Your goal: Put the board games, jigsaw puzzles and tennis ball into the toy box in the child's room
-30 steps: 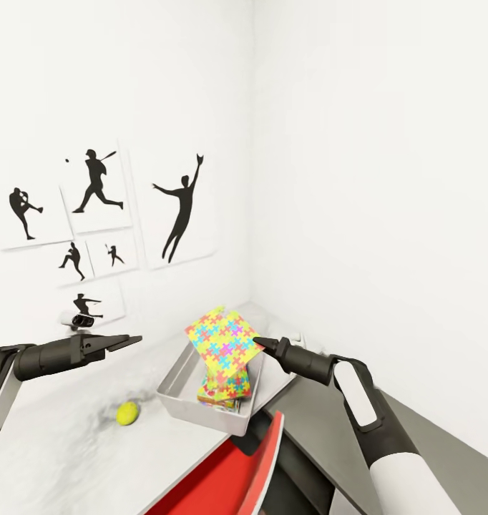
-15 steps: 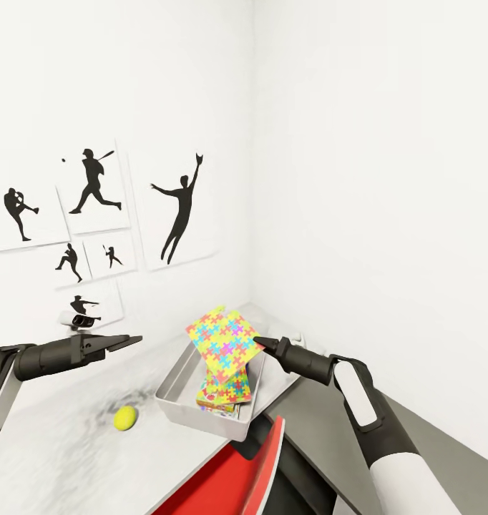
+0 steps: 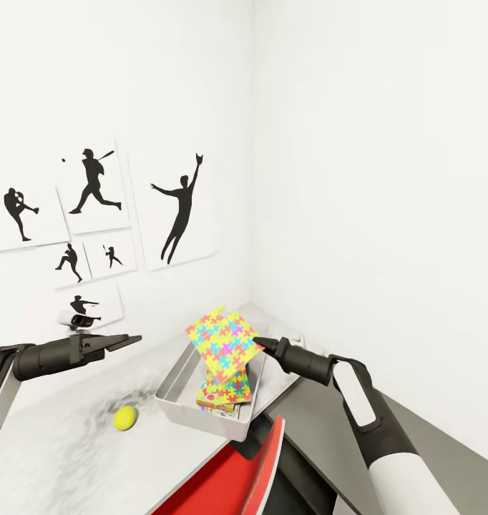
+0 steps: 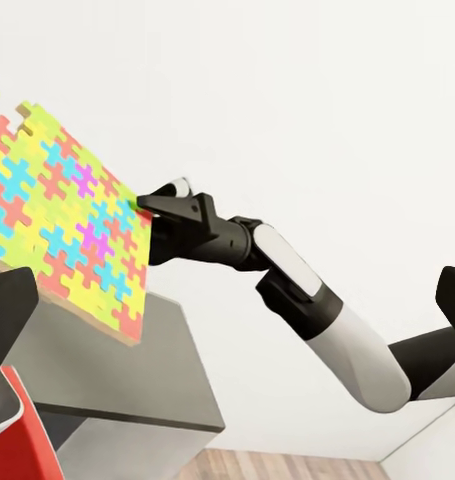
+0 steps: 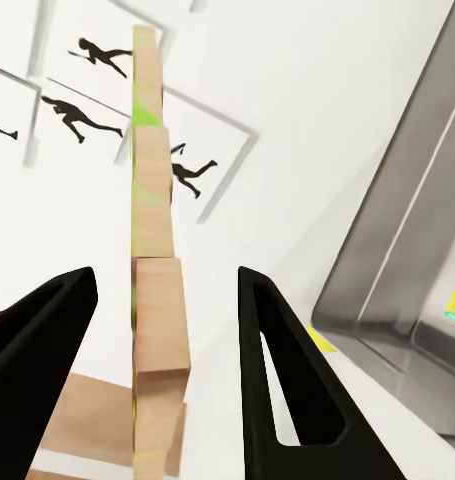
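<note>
Right wrist view: jigsaw puzzle [image 5: 152, 200], thin, light, stiff card (best pinched by its edge), edge-on between right tool's [image 5: 167, 272] spread fingers, grip unconfirmed, above toy box [image 3: 174, 377].

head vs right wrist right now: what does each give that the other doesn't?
Head view's own: the tennis ball on the table, the left end effector in the air, and a second jigsaw puzzle lying in the toy box.
Right wrist view's own: the lifted jigsaw puzzle seen edge-on between the fingers of the right end effector, showing its wood-coloured edge.
Shared: the lifted puzzle, the toy box's grey wall, the baseball silhouette prints.
</note>
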Available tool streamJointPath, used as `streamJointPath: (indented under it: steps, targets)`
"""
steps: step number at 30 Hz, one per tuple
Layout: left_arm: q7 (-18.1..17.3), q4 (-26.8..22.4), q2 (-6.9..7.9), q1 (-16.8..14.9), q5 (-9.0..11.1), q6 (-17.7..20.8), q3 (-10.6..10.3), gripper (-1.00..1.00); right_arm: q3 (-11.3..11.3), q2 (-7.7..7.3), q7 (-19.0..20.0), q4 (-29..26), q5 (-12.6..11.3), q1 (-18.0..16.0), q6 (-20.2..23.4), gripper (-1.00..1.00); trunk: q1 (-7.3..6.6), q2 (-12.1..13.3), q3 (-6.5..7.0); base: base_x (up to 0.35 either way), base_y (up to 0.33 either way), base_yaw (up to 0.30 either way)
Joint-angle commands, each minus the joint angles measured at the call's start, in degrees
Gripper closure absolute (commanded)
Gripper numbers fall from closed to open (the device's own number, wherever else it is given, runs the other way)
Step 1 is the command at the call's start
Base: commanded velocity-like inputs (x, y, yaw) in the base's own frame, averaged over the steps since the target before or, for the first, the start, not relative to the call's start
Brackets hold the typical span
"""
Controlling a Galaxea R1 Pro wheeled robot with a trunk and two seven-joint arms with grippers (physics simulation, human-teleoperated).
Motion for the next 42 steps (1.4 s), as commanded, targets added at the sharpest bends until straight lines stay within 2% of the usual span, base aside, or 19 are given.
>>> streamJointPath:
  steps: [1,4,7,11,14,20,24,30,42]
  targets:
    - [-0.28,0.01,0.03,-0.01,0.02,0.61,0.01,-1.0,-0.12,0.11,0.09,0.1,0.21,-0.02,0.2,1.0,0.02,-0.04,-0.03,0.0,0.0,0.0]
    - [-0.28,0.01,0.1,-0.01,0.09,0.61,0.05,-1.0,-0.2,0.19,-1.23,0.35,0.33,0.0,0.35,1.0,0.02,-0.04,-0.03,0.0,0.0,0.0]
    - [-0.28,0.01,0.07,-0.01,0.11,0.66,0.03,-1.0,-0.37,0.08,-5.4,0.48,0.1,-1.19,0.73,1.0,0.02,-0.04,-0.03,0.0,0.0,0.0]
    - [-0.28,0.01,0.1,-0.01,0.11,0.64,0.06,-1.0,-1.94,0.17,-13.66,2.72,-0.16,-5.9,0.89,1.0,0.02,-0.04,-0.03,0.0,0.0,0.0]
    - [-0.28,0.01,0.08,-0.01,0.12,0.67,0.08,-1.0,-2.98,0.22,-16.68,6.81,-0.26,-9.7,0.87,1.0,0.02,-0.04,-0.03,0.0,0.0,0.0]
    - [-0.28,0.01,0.13,-0.01,0.12,0.64,0.08,-1.0,-3.33,0.22,-17.59,12.43,-0.21,-13.44,0.29,1.0,0.02,-0.04,-0.03,0.0,0.0,0.0]
    - [-0.28,0.01,0.1,-0.01,0.12,0.65,0.09,-1.0,-3.96,0.19,-17.7,13.67,-0.13,-13.77,-1.92,1.0,0.02,-0.04,-0.03,0.0,0.0,0.0]
    - [-0.28,0.01,0.06,-0.01,0.12,0.67,0.09,-1.0,-4.08,0.19,-18.06,14.52,-0.02,-14.63,-2.72,1.0,0.02,-0.04,-0.03,0.0,0.0,0.0]
    - [-0.28,0.01,0.13,-0.01,0.12,0.64,0.09,-1.0,-4.09,0.53,-22.26,14.67,0.0,-14.87,-2.83,1.0,0.02,-0.04,-0.03,0.0,0.0,0.0]
